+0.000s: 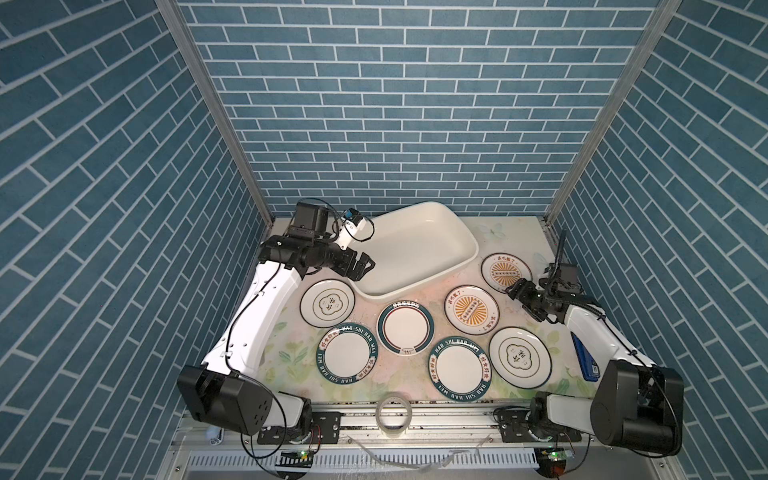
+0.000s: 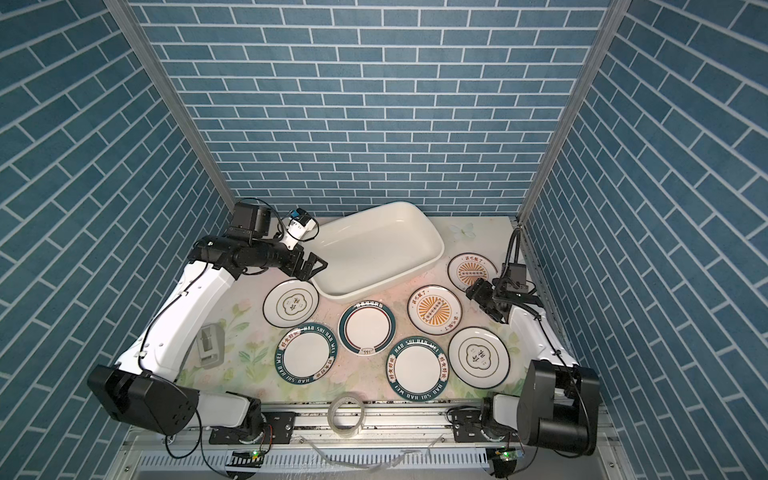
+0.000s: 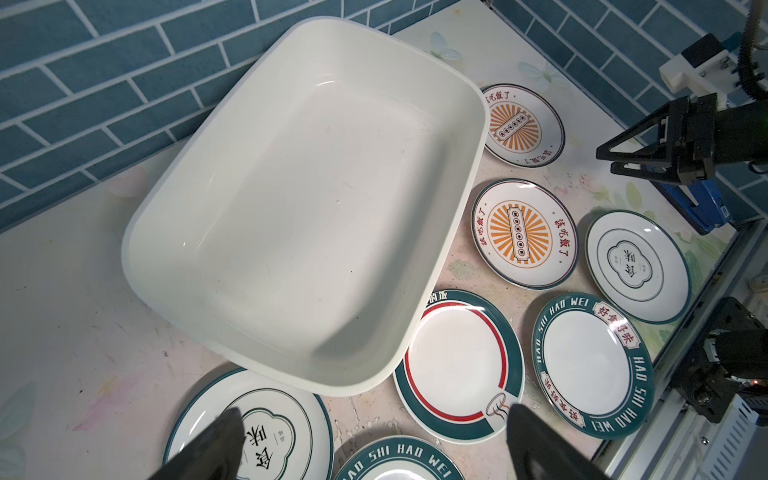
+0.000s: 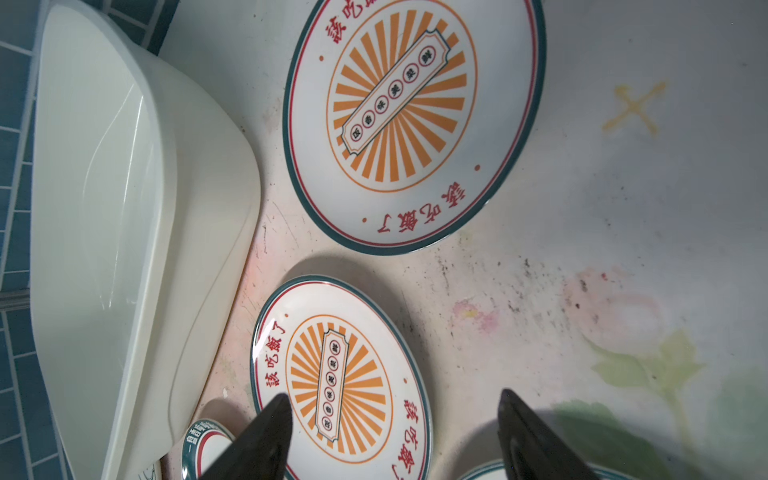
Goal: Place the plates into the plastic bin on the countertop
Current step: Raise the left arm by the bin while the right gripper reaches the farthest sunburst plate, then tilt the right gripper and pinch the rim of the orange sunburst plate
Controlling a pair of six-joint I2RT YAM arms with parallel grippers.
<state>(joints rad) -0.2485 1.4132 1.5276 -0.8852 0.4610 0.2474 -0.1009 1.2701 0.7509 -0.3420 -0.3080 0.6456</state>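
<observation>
Plastic bin [image 1: 415, 249] at the back of the countertop [image 1: 513, 235], mouth up. We read its long axis as slanted: left end nearer the front, right end toward the tiled wall. Glossy white, rounded corners, flared rim. Seven plates [image 1: 347, 357] lie flat, face up, on the countertop before and right of it; the red-ringed plate [image 1: 405, 330] slips under the near rim. Left gripper [image 1: 365, 269]: jaws wide, holding nothing, beside the bin's left end. Right gripper [image 1: 519, 297]: jaws parted, nothing between them. It hangs above the countertop near two sunburst plates [image 1: 471, 309].
</observation>
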